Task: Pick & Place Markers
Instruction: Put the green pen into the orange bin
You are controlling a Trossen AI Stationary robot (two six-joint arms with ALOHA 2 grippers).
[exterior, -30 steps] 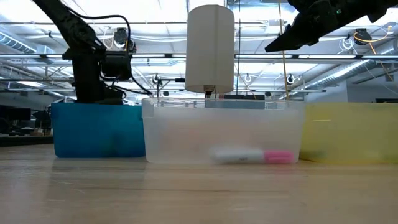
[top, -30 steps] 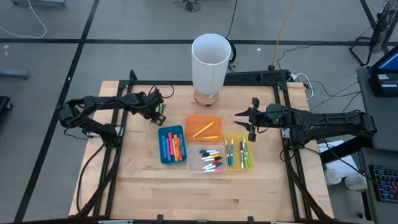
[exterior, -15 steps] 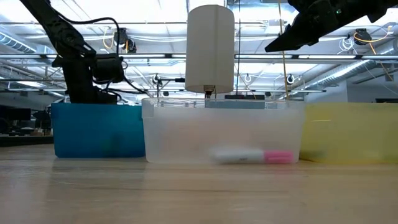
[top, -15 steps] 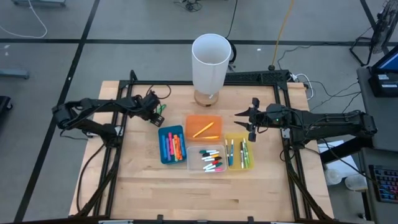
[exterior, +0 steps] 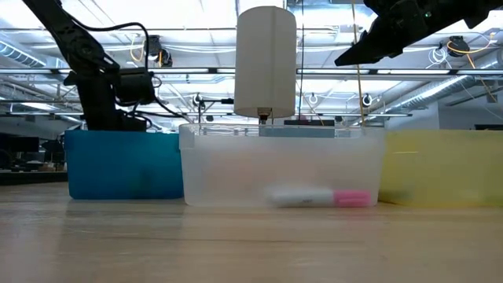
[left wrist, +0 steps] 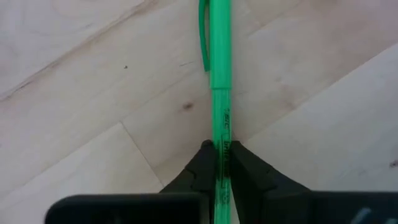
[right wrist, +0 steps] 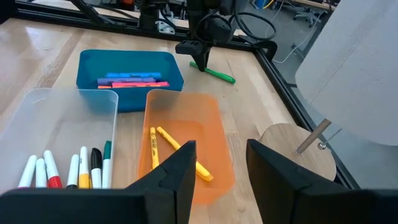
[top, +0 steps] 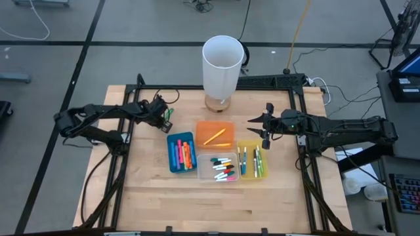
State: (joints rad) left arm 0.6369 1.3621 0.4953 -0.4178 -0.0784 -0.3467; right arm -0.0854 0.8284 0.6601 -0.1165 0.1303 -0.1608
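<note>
Left gripper is pinched shut on the green marker, which lies flat on the table, just beyond the blue bin. Step: grasp. Next move, probably: lift and carry it to a bin. Right gripper hovers half-open and empty over the orange bin.

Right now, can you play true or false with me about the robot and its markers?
1. The left end effector is shut on the green marker. True.
2. The green marker is inside the blue bin. False: it lies on the wooden table, outside every bin.
3. The orange bin holds yellow markers. True.
4. The right end effector holds a pink marker. False: it is open and empty, above the bins.
5. The clear bin holds white markers with coloured caps. True.
</note>
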